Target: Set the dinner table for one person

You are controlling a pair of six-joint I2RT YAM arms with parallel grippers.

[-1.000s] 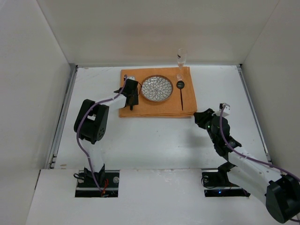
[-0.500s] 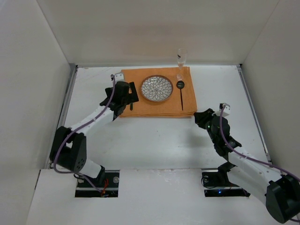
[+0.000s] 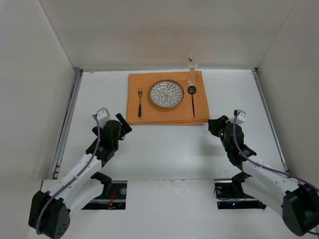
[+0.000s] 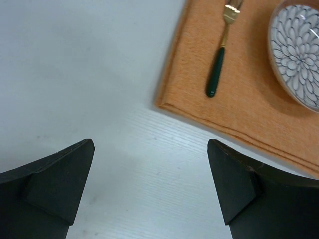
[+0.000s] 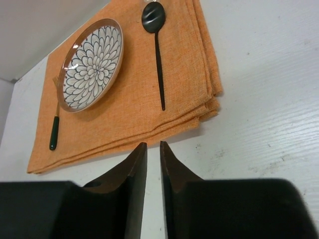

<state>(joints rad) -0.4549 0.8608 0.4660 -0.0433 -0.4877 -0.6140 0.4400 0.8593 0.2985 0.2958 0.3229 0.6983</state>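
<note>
On the white dinner table [image 3: 164, 149] lies an orange placemat [image 3: 169, 115]. A flower-patterned plate [image 3: 167, 93] sits at its middle. A fork [image 3: 140, 102] with a dark handle lies left of the plate and a black spoon [image 3: 192, 99] lies right of it. A clear glass [image 3: 193, 62] stands at the mat's far right corner. My left gripper [image 3: 122, 124] hovers over bare table near the mat's near left corner, open and empty [image 4: 150, 144]. My right gripper [image 3: 215, 124] is off the mat's near right corner, its jaws almost together with nothing between them [image 5: 153, 144].
White walls enclose the table on the left, back and right. A metal rail [image 3: 67, 124] runs along the left edge. Both arm bases sit in cut-outs at the near edge.
My left gripper opened, left the fork on the placemat and drew back toward the near left. The right jaws narrowed; that arm stayed in place.
</note>
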